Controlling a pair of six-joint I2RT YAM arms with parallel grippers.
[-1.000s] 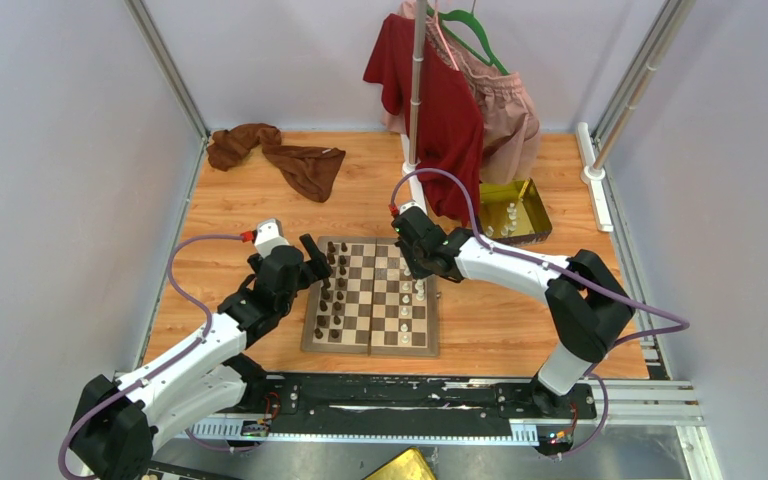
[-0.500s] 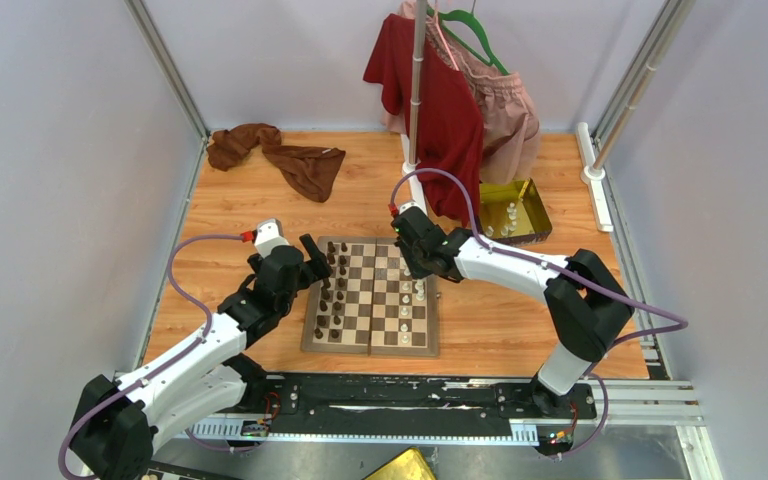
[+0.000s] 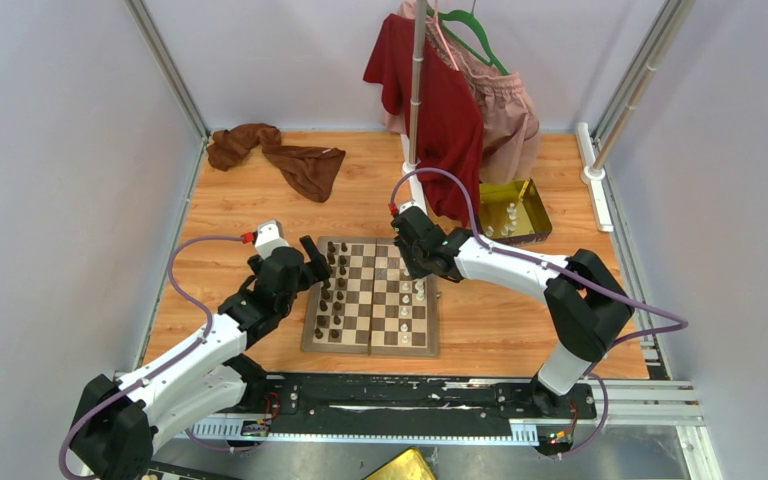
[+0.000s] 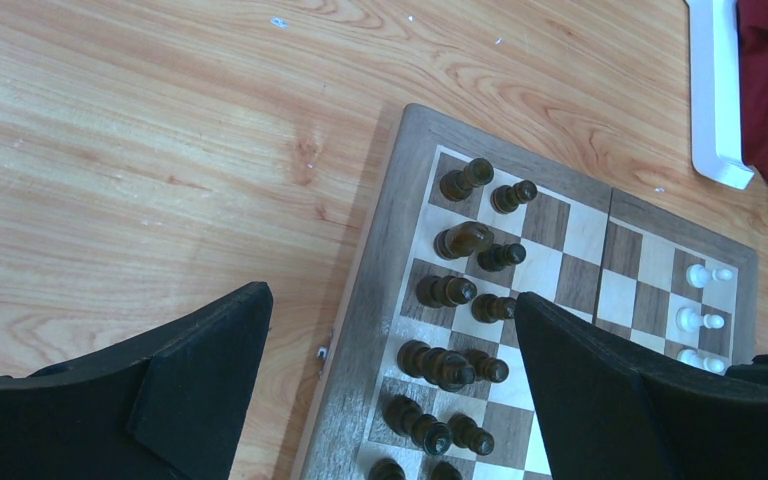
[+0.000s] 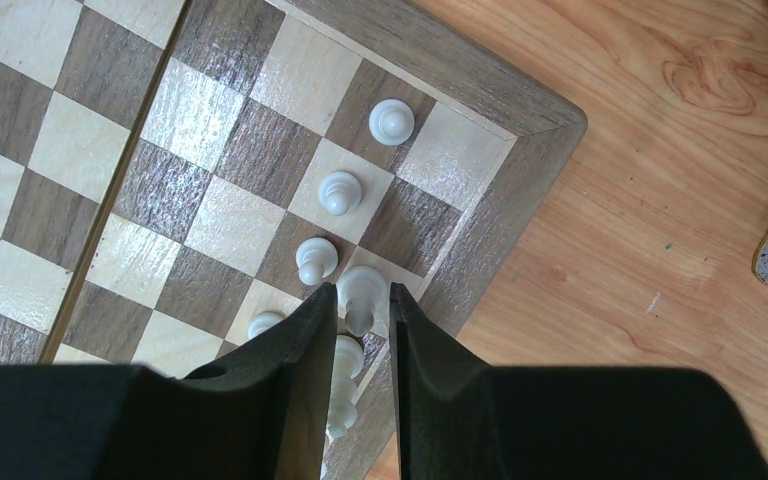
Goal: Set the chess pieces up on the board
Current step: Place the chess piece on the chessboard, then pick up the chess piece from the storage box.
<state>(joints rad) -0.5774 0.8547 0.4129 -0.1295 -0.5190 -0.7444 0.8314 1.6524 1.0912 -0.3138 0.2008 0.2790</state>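
Right gripper point(image 5: 361, 296) straddles a white piece point(image 5: 362, 288) on the board point(image 5: 505, 105), 2 o'clock edge — can't tell if pinching or let go. Left gripper point(image 4: 392, 298) gapes, empty. Risk: crooked retreat tips it into the pawn point(image 5: 315, 258) at 10 o'clock.

White pieces point(image 5: 346, 356) partly hidden between the right fingers point(image 5: 300, 380), board point(image 4: 385, 240) cut off at the bottom edge, tray point(image 3: 532, 205) contents too small to tell

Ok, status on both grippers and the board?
Left gripper open, empty, over the dark pieces. Right gripper straddles a white piece on the board, grip unclear. Neighbouring white pawn close alongside.
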